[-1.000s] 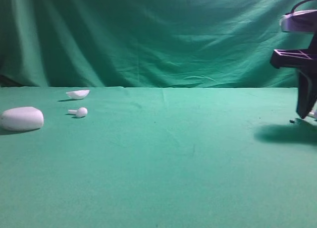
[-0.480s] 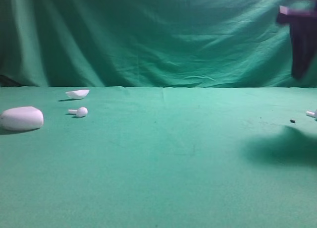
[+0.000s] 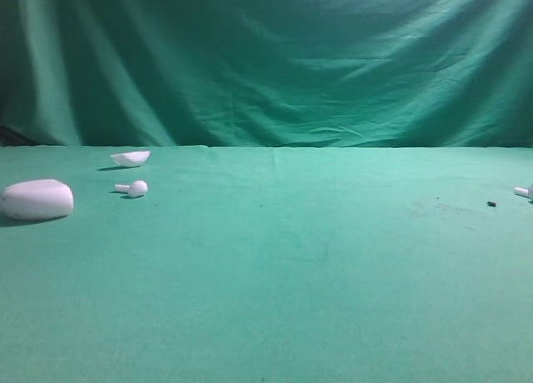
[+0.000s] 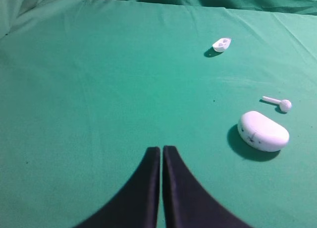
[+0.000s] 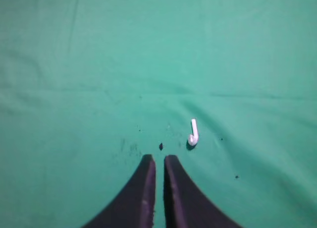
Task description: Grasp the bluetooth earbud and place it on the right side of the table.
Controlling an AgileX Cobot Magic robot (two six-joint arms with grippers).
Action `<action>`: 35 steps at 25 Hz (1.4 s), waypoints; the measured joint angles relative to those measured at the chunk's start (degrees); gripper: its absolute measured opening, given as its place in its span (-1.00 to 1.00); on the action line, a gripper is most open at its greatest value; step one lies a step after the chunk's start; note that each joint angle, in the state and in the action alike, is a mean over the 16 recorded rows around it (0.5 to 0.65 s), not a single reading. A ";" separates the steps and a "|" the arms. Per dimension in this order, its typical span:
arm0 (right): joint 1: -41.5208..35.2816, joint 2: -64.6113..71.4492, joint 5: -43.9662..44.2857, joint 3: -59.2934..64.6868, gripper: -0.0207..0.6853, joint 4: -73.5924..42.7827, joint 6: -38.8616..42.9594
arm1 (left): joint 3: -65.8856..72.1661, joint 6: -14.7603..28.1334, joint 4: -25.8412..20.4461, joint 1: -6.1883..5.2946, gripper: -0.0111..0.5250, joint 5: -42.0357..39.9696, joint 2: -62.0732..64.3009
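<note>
My right gripper (image 5: 158,161) has gone up and out of the exterior high view; a second ago it stood low at the right edge. Its shadow on the surface (image 3: 275,300) is gone too. Bluetooth earbud (image 5: 192,134) now lies uncovered just ahead of the gripper, whose jaws are nearly together, holding nothing.

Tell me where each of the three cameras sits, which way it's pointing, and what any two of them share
Exterior high: low in front of the table, facing the draped backdrop; shows case, shell, one earbud left, bluetooth earbud at the right edge; no arm.
Left wrist: above the left gripper, jaws together, looking down at case, shell, earbud.
Right wrist: above the right gripper, jaws nearly together, looking down at the bluetooth earbud.
Shared: exterior and left wrist both see case, shell, left earbud.
</note>
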 joint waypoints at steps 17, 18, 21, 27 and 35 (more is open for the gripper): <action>0.00 -41.18 2.48 10.89 -0.94 4.98 -0.02 | 0.00 0.00 0.00 0.00 -0.96 0.00 0.00; 0.00 -42.83 2.10 11.24 -0.94 5.49 -0.03 | 0.00 0.00 0.00 0.00 -0.96 0.00 0.00; 0.00 -46.99 0.93 12.22 -0.94 6.69 -0.15 | 0.00 0.00 0.00 0.00 -0.96 0.00 0.00; 0.00 -51.94 -2.72 15.32 -0.94 5.48 -0.49 | 0.00 0.00 0.00 0.00 -0.96 0.00 0.00; -0.73 -53.79 -12.10 26.75 -0.94 -2.07 -0.82 | 0.00 0.00 0.00 0.00 -0.96 0.00 0.00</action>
